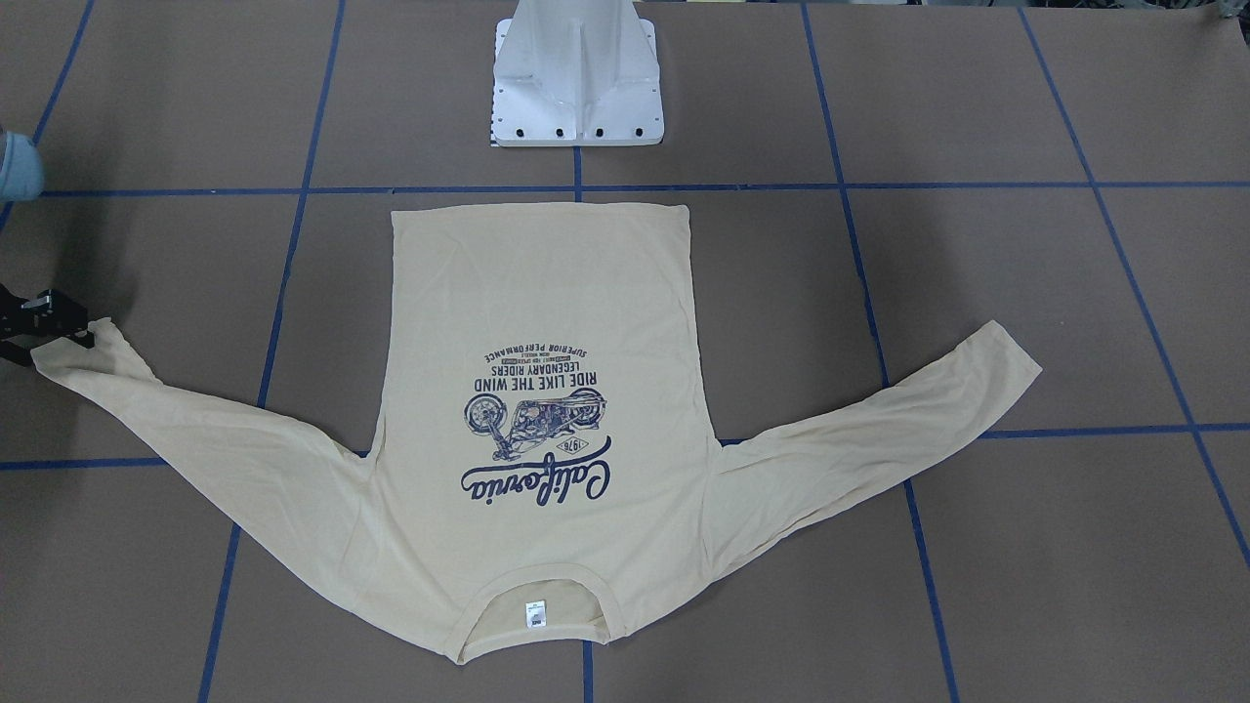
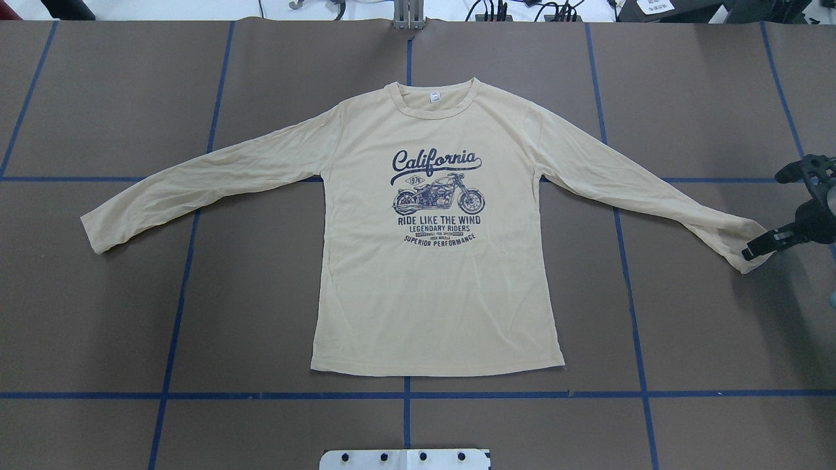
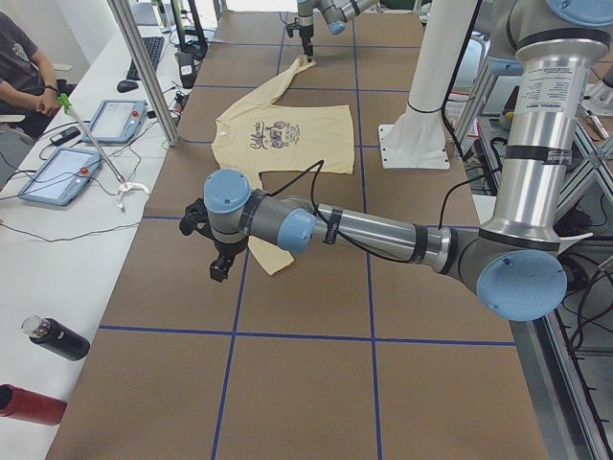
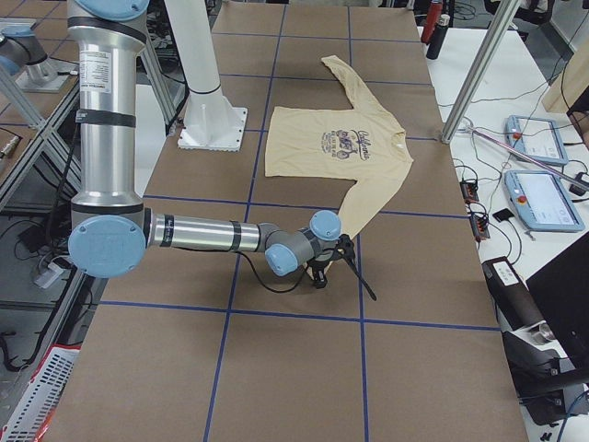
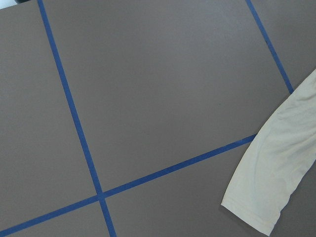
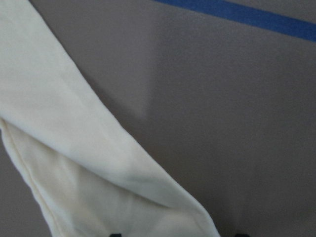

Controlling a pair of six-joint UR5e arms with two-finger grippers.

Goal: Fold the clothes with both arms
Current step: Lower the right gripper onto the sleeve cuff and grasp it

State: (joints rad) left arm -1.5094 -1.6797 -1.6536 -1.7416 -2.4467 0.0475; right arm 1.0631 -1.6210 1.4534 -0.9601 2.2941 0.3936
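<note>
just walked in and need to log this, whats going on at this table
A two-armed robot is about to fold a long-sleeved T-shirt. The shirt lies flat and print-up on the table with both sleeves spread. The right gripper is at the right cuff, with its jaws apart and not closed on the cloth. The left gripper hangs above the table near the left cuff, and it is open. Nothing is folded yet.
</note>
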